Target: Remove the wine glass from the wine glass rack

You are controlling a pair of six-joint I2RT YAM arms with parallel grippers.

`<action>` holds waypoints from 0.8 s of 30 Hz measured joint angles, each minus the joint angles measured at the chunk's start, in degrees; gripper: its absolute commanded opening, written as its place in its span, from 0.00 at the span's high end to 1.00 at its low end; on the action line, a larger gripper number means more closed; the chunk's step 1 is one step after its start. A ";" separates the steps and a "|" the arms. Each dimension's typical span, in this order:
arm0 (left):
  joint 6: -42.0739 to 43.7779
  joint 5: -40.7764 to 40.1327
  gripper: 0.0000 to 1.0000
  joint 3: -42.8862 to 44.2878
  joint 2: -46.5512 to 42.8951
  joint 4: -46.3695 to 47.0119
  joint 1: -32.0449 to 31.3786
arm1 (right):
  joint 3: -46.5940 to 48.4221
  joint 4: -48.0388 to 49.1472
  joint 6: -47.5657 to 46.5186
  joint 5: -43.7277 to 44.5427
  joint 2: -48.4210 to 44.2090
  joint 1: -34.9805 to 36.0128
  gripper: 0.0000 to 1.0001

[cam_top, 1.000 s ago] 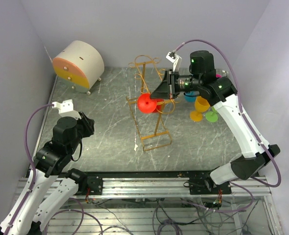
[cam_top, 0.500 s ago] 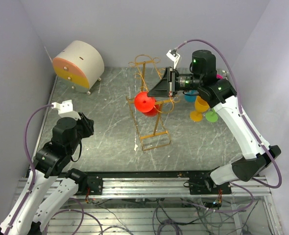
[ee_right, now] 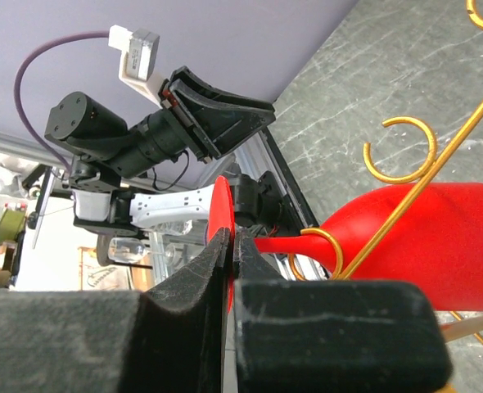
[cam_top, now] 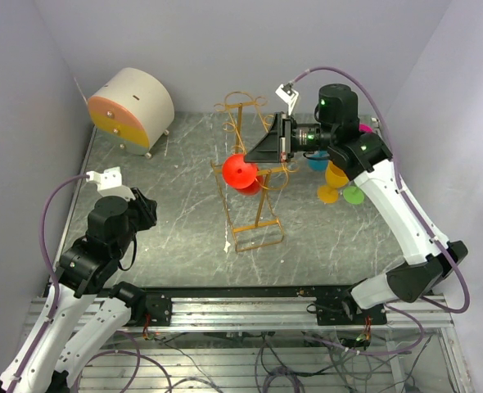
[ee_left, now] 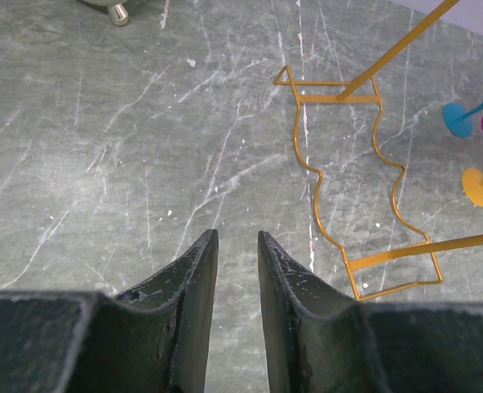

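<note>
A red wine glass lies sideways at the golden wire wine glass rack, mid-table. In the right wrist view its stem passes through a curled hook and its bowl lies behind the rack's arm. My right gripper is shut on the thin round foot of the glass. From above, that gripper sits just right of the glass. My left gripper hovers open and empty over bare table, left of the rack's base; from above, it is at the near left.
A cream drum-shaped box with an orange and yellow face stands at the back left. Several coloured glasses, blue, yellow, green and pink, are grouped on the table right of the rack, under my right arm. Walls close in both sides.
My right gripper has carried the red glass a little to the left along the rack. The rack's base has shifted slightly. The left arm has stayed put.
</note>
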 measured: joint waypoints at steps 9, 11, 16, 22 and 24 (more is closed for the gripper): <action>0.00 -0.04 0.63 0.00 -0.15 0.00 0.00 | -1.73 1.09 -0.02 0.61 1.09 0.00 1.00; 0.00 -0.04 0.63 0.00 -0.15 0.00 0.00 | -1.84 1.29 -0.02 0.59 1.33 0.00 1.00; -0.02 -0.07 0.63 0.00 -0.17 -0.02 0.00 | -2.05 1.51 0.02 0.33 1.49 0.00 1.00; -0.02 -0.09 0.63 0.00 -0.17 0.00 0.00 | -3.06 2.84 0.70 -1.70 1.55 0.00 1.00; -0.04 -0.13 0.63 0.00 -0.17 0.00 0.00 | -3.06 2.82 0.74 -2.05 1.70 0.00 1.00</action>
